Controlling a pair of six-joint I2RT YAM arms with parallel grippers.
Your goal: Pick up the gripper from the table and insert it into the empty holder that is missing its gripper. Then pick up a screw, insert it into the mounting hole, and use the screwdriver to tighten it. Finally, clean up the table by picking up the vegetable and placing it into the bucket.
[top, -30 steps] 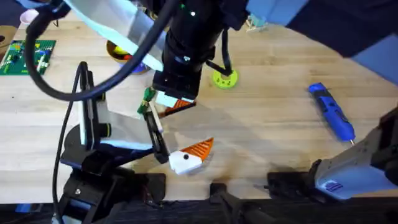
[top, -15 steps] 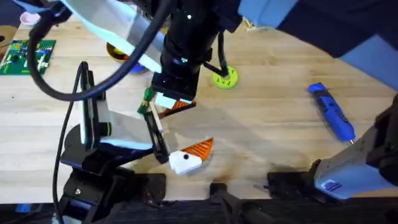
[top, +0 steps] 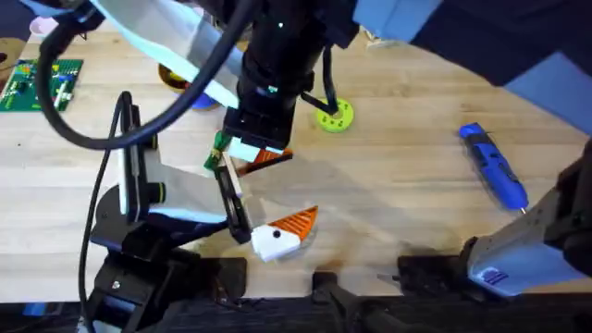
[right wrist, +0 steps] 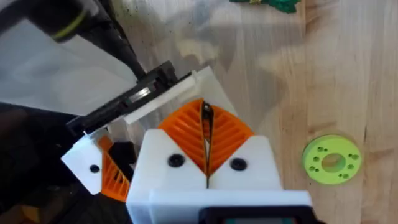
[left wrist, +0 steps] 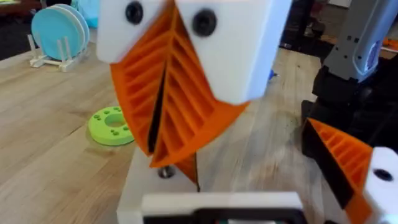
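Note:
My left gripper point(top: 269, 196) lies open on the table, one white mount carrying an orange finger point(left wrist: 339, 158). Its other mount, the white holder point(left wrist: 140, 186), sits under my right gripper point(left wrist: 163, 152). The right arm reaches across the middle, and its orange pads point(right wrist: 186, 134) are shut on a thin metal screw point(right wrist: 206, 112) held over the holder point(right wrist: 183, 87). A darker orange wedge tip point(left wrist: 188, 167) shows just below the pads. The green vegetable point(top: 219, 142) lies beside the holder. The blue screwdriver point(top: 493, 166) lies at the far right. The bucket point(top: 176, 78) is half hidden behind the right arm.
A green round disc with holes point(top: 334, 117) lies behind the grippers. A green board point(top: 42, 81) sits at the far left. Blue plates on a rack point(left wrist: 59, 31) stand at the table's far side. Bare wood lies between the disc and the screwdriver.
The right arm has crept slightly left over the holder. The left gripper and the loose items have not moved.

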